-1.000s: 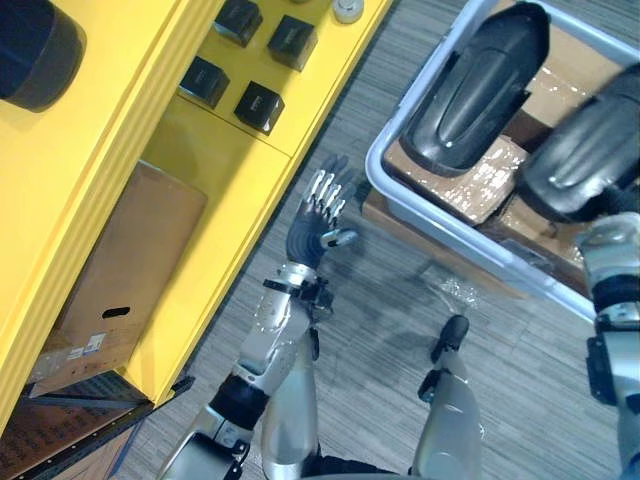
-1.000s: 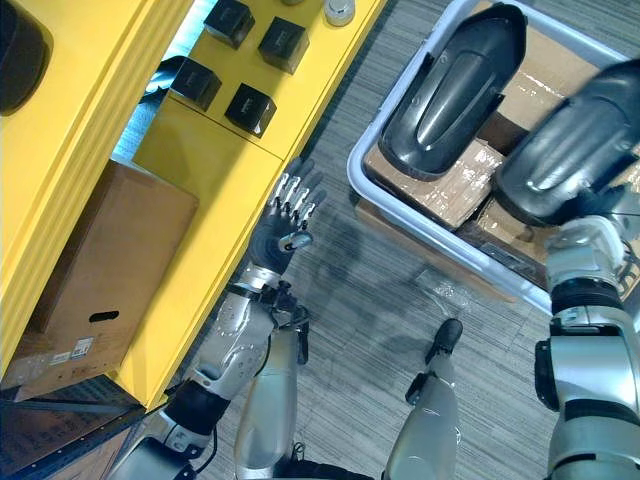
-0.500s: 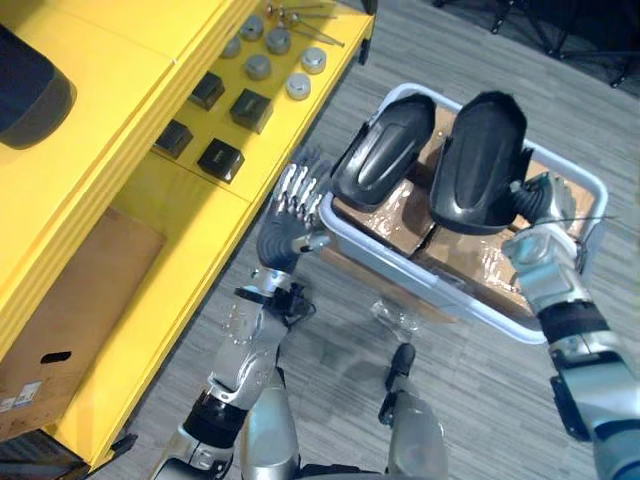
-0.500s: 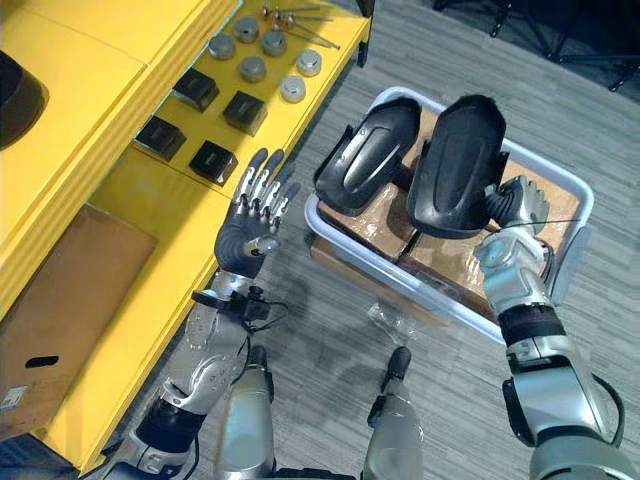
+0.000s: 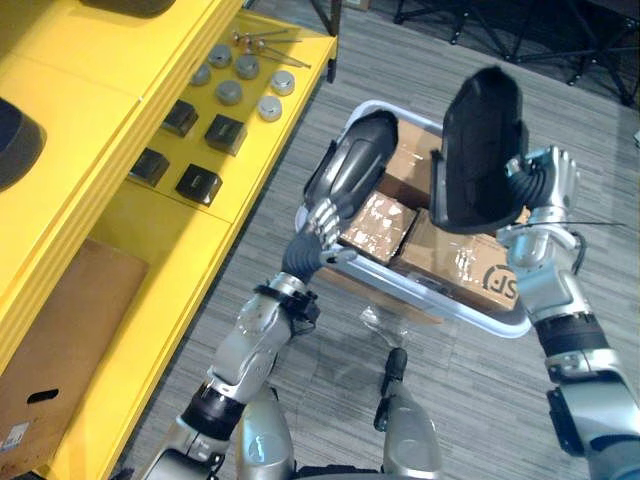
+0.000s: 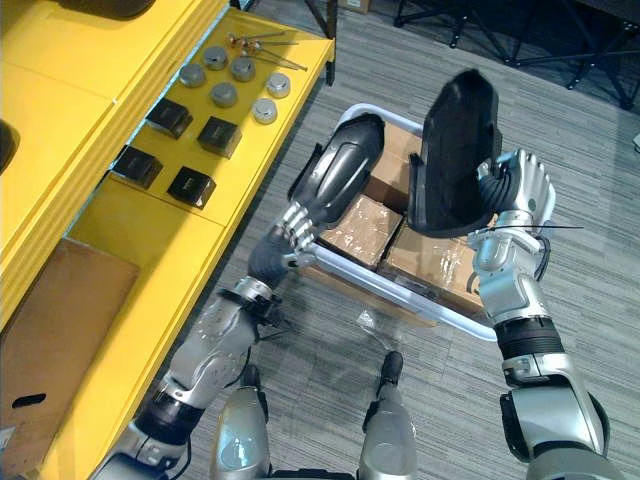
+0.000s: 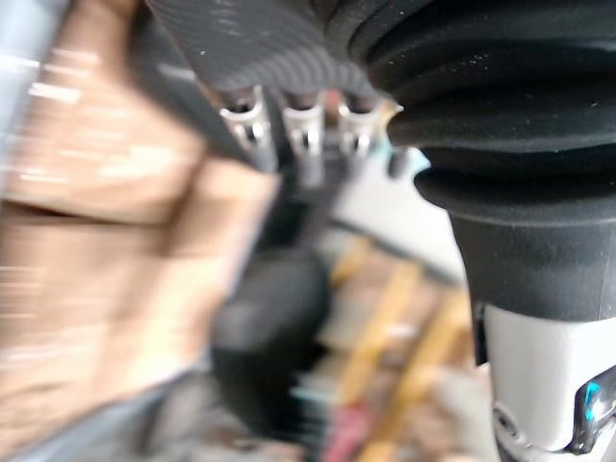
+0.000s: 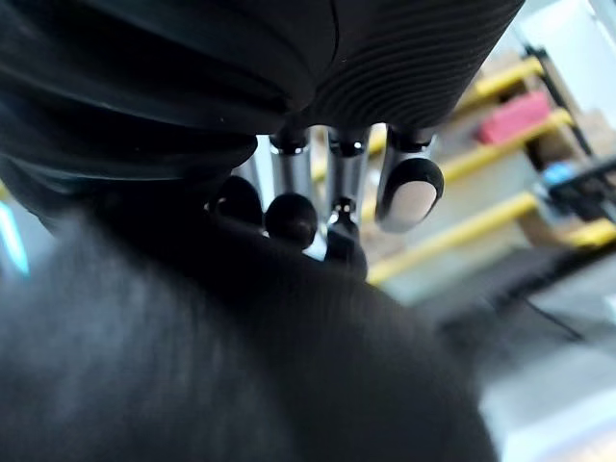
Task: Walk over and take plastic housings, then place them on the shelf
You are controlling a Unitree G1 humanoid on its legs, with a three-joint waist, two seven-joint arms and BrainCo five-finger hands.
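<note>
**Desk:** Where does the job stand?

**Operator:** Midway, by my reading. My right robot hand (image 5: pixel 545 185) is curled round the edge of one black housing (image 5: pixel 478 150) and holds it upright, clear above the bin (image 5: pixel 455 306) on the floor. I'd call the pick-up of that one done. The placing hasn't begun, as the yellow shelf (image 5: pixel 90 90) stands well apart from it, on my left.

**Desk:** And the other arm?

**Operator:** My left robot hand (image 5: pixel 310 245) is at the low end of the second housing (image 5: pixel 352 170), which leans on the bin's near corner over the wrapped cardboard packs (image 5: pixel 385 215). I can't tell whether it has a grip, since its wrist view is smeared.

**Desk:** Is anything on the shelf already?

**Operator:** Small black boxes (image 5: pixel 205 130) and metal discs (image 5: pixel 245 80) sit on the middle level. A dark rounded shape (image 5: pixel 15 145) lies on a higher level, but I can't say if it is a housing.

**Desk:** So what's left?

**Operator:** As I judge it, I need to secure the second housing, turn to the shelf and set both down.
</note>
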